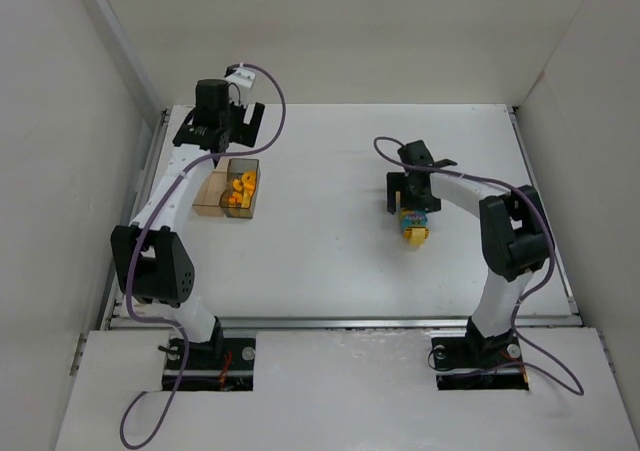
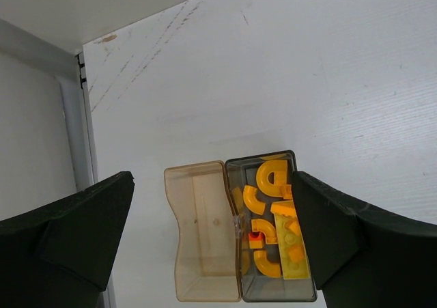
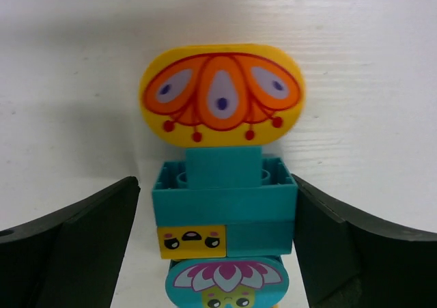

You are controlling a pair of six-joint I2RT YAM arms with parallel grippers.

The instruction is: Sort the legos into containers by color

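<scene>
Two joined containers sit at the table's left: the tan-clear box [image 2: 201,233] is empty, and the smoky grey box [image 2: 273,281] holds several orange curved legos [image 2: 272,178] and a pale yellow plate [image 2: 293,250]. They also show in the top view [image 1: 228,189]. My left gripper [image 2: 213,205] is open and empty, hovering above and just behind the boxes [image 1: 218,136]. My right gripper [image 3: 215,212] is open, its fingers on either side of a stack lying on the table [image 1: 415,231]: a cyan brick [image 3: 225,199], a yellow oval piece [image 3: 222,96], a small yellow face brick [image 3: 191,241] and a cyan flower piece [image 3: 225,284].
White walls close in the table at the left, back and right. A metal rail [image 2: 72,137] runs along the left edge beside the containers. Another rail [image 1: 340,321] marks the table's near edge in front of both arm bases.
</scene>
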